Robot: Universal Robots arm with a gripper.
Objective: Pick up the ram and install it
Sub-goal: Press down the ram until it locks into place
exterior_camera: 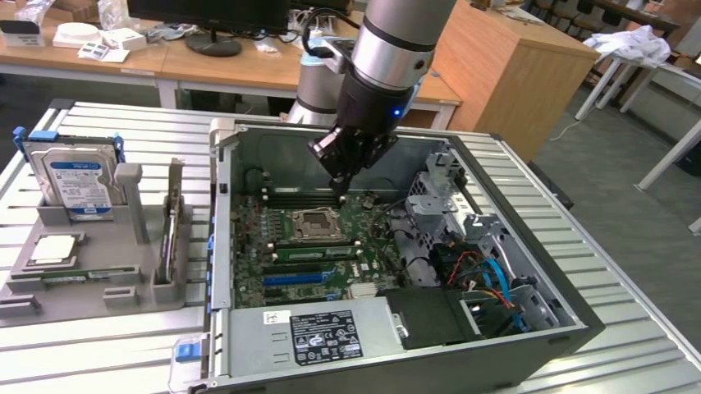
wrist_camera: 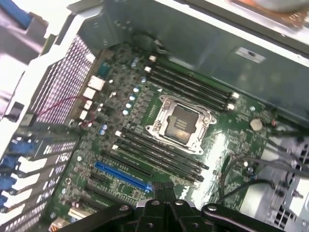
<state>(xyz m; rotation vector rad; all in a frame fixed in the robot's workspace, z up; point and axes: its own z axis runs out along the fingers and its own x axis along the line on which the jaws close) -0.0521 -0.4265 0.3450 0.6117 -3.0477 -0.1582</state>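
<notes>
My gripper hangs inside the open computer case, high over the dark memory slots in front of the CPU socket. Its fingers are shut together with nothing between them. In the wrist view the shut gripper points down over the motherboard near the blue slot and the socket. A narrow green stick that looks like the ram sits in the slot row in front of the socket. Another thin green strip lies in the grey holder outside the case.
The grey holder also carries a silver hard drive with a blue label and a square chip. A drive cage and cables crowd the case toward the exterior view's right. The power supply lies at the near end.
</notes>
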